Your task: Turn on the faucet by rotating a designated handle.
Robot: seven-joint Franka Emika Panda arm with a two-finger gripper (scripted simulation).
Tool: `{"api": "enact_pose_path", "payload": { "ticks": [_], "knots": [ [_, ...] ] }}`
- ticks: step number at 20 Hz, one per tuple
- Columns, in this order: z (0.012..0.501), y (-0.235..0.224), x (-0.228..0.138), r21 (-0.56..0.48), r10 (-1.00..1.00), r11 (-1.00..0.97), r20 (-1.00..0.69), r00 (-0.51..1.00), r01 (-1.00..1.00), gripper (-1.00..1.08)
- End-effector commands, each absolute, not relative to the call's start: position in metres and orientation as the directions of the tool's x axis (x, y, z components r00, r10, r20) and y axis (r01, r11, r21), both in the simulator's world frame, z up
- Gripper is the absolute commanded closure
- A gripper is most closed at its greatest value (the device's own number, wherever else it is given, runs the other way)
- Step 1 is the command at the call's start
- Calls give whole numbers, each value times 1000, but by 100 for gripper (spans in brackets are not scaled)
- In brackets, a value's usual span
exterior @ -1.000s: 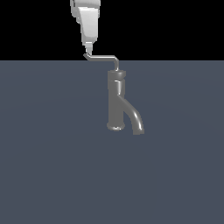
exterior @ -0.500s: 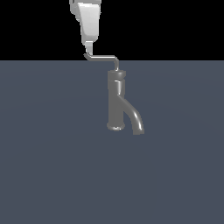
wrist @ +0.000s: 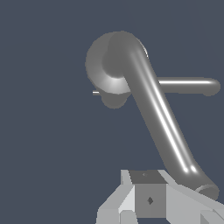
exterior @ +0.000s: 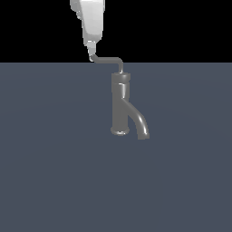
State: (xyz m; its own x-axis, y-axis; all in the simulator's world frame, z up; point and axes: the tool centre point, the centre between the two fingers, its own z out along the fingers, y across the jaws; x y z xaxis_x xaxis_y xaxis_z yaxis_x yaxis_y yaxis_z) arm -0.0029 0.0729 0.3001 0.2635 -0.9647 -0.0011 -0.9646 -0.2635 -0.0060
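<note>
**simfan_22:** So where's everything at? The faucet [exterior: 121, 106] stands upright on the flat grey surface [exterior: 50, 172], flared base down, with its thick spout [exterior: 137, 121] curving down toward the exterior view's right. The handle [exterior: 108, 60] is the skinny rod coming off the faucet's cap and running out to the exterior view's left, ending in an upturned tip. The gripper [exterior: 92, 50] comes down from above and sits right at that tip, on the far side of the faucet from the spout.

**torque_nerd:** Touching or just beside, though? In the exterior view the fingertip end looks like it meets the tip of the handle. The wrist view shows the pale finger blocks [wrist: 151, 199] next to the end of a thick-looking rod [wrist: 166, 131], which looks like the handle seen up close, but it's hard to be sure.

**simfan_22:** And the jaws? Honestly can't tell. They look narrow from the side, and neither view shows a gap or a clamp clearly.

**torque_nerd:** No grip needed anyway, imo. The good way to do this step is a sideways push near the tip, as far from the faucet's column as possible, for the most leverage. The arm should sweep in an arc around the column, not a straight line, or the finger probably slides off the end. It should stay low enough that the upturned tip catches it.

**simfan_22:** Agreed, and it should go slow. A thin rod slips off easily.
</note>
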Motion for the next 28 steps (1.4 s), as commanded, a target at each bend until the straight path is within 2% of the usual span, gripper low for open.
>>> {"api": "enact_pose_path", "payload": {
  "ticks": [1, 4, 24, 26, 28],
  "knots": [
    [300, 68, -13, 0, -966, -259, 0, 259, -966, 108],
    [300, 72, -12, -5, -964, -266, -1, 266, -964, 108],
    [300, 1, -63, 0, -966, -259, 0, 259, -966, 108],
    [300, 15, -58, -4, -961, -277, -1, 277, -961, 108],
    [300, 1, -56, -3, -962, -274, 0, 274, -962, 108]
  ]
}}
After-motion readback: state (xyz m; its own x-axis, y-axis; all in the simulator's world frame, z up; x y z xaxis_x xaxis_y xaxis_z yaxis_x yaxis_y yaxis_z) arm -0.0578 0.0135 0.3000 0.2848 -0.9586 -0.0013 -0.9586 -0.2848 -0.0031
